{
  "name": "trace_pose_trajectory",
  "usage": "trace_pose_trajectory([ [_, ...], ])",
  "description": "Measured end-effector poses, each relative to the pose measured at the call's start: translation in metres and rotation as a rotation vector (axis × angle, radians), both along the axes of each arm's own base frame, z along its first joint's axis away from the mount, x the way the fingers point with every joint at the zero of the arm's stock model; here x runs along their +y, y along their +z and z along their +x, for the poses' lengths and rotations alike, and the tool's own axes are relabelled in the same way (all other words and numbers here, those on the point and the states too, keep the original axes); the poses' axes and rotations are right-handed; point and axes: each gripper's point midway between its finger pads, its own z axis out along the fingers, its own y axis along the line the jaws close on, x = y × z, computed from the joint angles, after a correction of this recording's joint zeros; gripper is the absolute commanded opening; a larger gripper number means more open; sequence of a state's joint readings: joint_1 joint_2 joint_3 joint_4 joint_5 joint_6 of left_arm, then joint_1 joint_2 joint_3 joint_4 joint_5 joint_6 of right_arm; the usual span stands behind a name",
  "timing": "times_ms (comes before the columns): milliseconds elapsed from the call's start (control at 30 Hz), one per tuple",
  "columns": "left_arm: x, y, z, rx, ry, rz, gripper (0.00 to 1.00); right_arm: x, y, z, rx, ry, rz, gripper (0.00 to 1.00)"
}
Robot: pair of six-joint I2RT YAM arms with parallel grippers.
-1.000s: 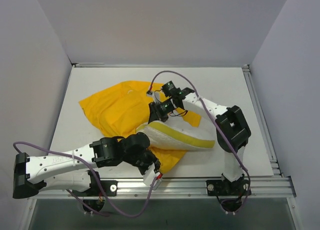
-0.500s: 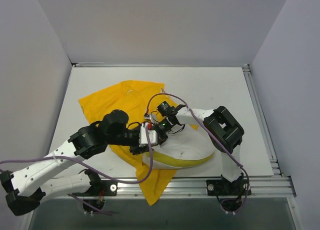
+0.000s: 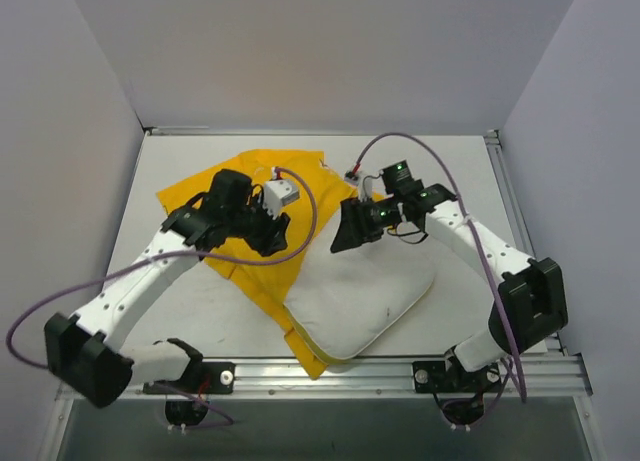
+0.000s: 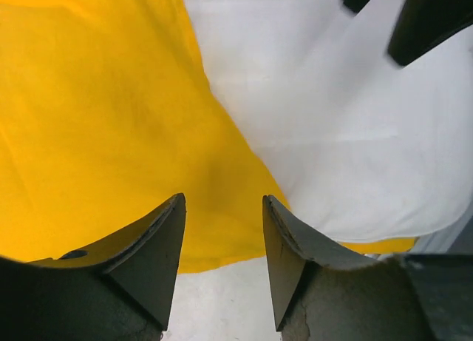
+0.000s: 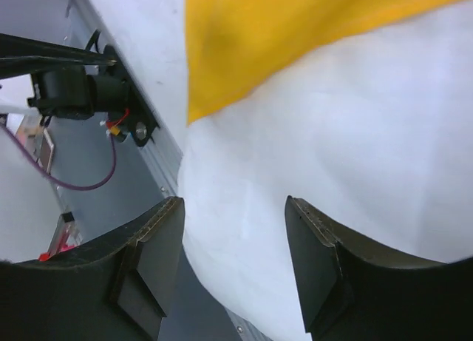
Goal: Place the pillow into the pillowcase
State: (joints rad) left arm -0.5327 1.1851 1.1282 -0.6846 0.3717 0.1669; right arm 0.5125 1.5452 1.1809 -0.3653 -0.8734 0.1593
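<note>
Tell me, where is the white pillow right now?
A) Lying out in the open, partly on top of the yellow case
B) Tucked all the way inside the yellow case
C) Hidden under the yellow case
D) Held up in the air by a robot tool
A: the pillow lies uncovered on the table, overlapping the spread yellow pillowcase, while the left tool and the right tool are open and empty.

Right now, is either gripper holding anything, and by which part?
Nothing is held. The left gripper is open above the pillowcase and pillow; the right gripper is open above the pillow, fingers empty.
</note>
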Motion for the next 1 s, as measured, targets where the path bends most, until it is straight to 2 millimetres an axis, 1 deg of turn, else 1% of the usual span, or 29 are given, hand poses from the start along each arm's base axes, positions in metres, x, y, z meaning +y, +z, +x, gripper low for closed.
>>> trace_pose_trajectory([
  [67, -0.009, -0.018, 0.014, 0.022, -0.004, 0.070, 0.57, -0.025, 0.003, 0.013, -0.028, -0.073, -0.019, 0.57],
  [100, -0.013, -0.026, 0.020, 0.022, -0.008, 0.104, 0.58, -0.038, 0.000, 0.020, -0.033, -0.116, -0.038, 0.58],
  [167, -0.025, -0.040, 0.029, 0.014, -0.030, 0.168, 0.59, -0.065, -0.013, 0.031, -0.018, -0.190, -0.087, 0.59],
  [267, -0.046, -0.052, 0.046, -0.014, -0.056, 0.239, 0.61, -0.098, -0.042, 0.051, 0.028, -0.283, -0.173, 0.63],
  [300, -0.055, -0.055, 0.054, -0.029, -0.059, 0.255, 0.61, -0.106, -0.053, 0.057, 0.048, -0.304, -0.201, 0.65],
  [367, -0.069, -0.062, 0.069, -0.053, -0.063, 0.284, 0.62, -0.116, -0.077, 0.063, 0.099, -0.321, -0.248, 0.66],
  [433, -0.077, -0.070, 0.085, -0.079, -0.047, 0.308, 0.62, -0.118, -0.097, 0.064, 0.153, -0.320, -0.276, 0.65],
  [467, -0.079, -0.076, 0.093, -0.088, -0.037, 0.323, 0.62, -0.117, -0.103, 0.065, 0.171, -0.316, -0.281, 0.64],
  [533, -0.081, -0.088, 0.106, -0.103, -0.019, 0.353, 0.57, -0.115, -0.109, 0.069, 0.193, -0.314, -0.283, 0.52],
  [567, -0.082, -0.095, 0.112, -0.109, -0.015, 0.370, 0.52, -0.114, -0.110, 0.071, 0.200, -0.314, -0.280, 0.46],
  [600, -0.082, -0.101, 0.117, -0.110, -0.009, 0.387, 0.41, -0.113, -0.112, 0.072, 0.208, -0.314, -0.276, 0.30],
  [633, -0.084, -0.108, 0.122, -0.109, -0.002, 0.399, 0.30, -0.112, -0.113, 0.074, 0.216, -0.314, -0.270, 0.21],
  [667, -0.085, -0.115, 0.128, -0.107, 0.002, 0.412, 0.21, -0.109, -0.114, 0.075, 0.228, -0.317, -0.260, 0.08],
  [700, -0.087, -0.120, 0.132, -0.103, -0.001, 0.416, 0.13, -0.108, -0.115, 0.076, 0.241, -0.321, -0.248, 0.02],
  [733, -0.090, -0.123, 0.133, -0.097, -0.007, 0.413, 0.00, -0.106, -0.116, 0.076, 0.252, -0.324, -0.238, 0.00],
  [800, -0.097, -0.125, 0.131, -0.082, -0.031, 0.391, 0.00, -0.103, -0.114, 0.076, 0.263, -0.328, -0.224, 0.00],
  [867, -0.108, -0.120, 0.126, -0.068, -0.065, 0.343, 0.00, -0.101, -0.112, 0.077, 0.273, -0.338, -0.208, 0.00],
  [933, -0.124, -0.111, 0.114, -0.044, -0.115, 0.270, 0.00, -0.098, -0.109, 0.078, 0.288, -0.349, -0.189, 0.00],
  [1000, -0.143, -0.097, 0.094, -0.007, -0.171, 0.184, 0.00, -0.094, -0.106, 0.080, 0.303, -0.363, -0.168, 0.00],
])
